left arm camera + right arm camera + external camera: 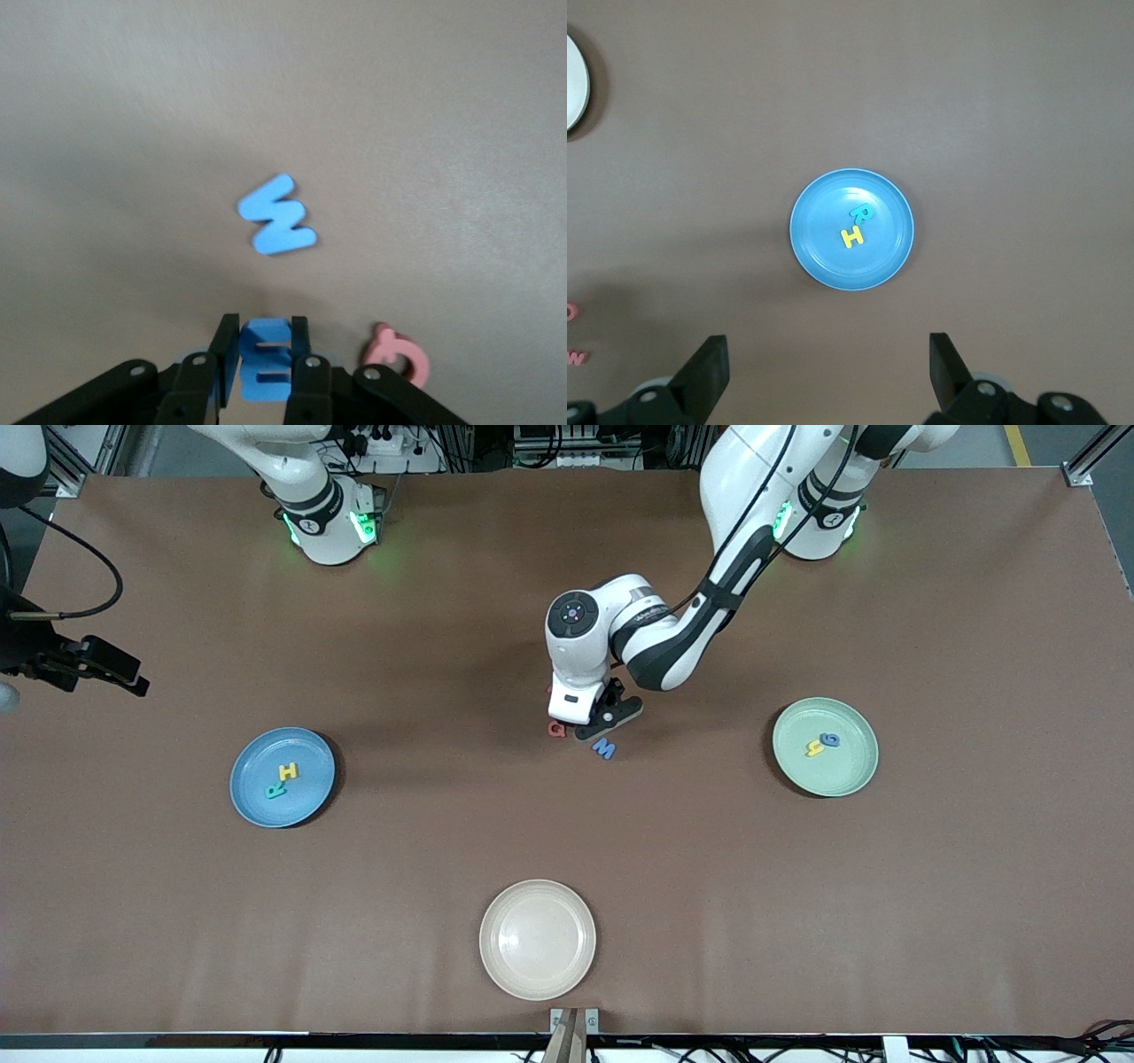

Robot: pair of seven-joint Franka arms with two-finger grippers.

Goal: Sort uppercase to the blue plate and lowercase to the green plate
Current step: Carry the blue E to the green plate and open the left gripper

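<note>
Plate (257, 802) in blue, toward the right arm's end, carries the green R (275, 789) and yellow H (289, 771). Over it hangs the right gripper (829, 365), fingers apart. At mid-table the left gripper (264, 365) is clamped on a blue m (264, 359), beside a red Q (555, 729) and blue W (604, 749). The green plate (850, 775) holds a yellow h (814, 748) and blue g (829, 740).

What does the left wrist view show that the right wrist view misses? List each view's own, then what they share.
Left wrist view only: the left gripper shut on a small blue foam letter m, and a larger blue foam letter W lying flat on the table.

Right wrist view only: the open right gripper, over the round blue plastic plate holding a yellow H and teal R, plus a cream plate's edge.

Both: the red foam Q, the brown table.
</note>
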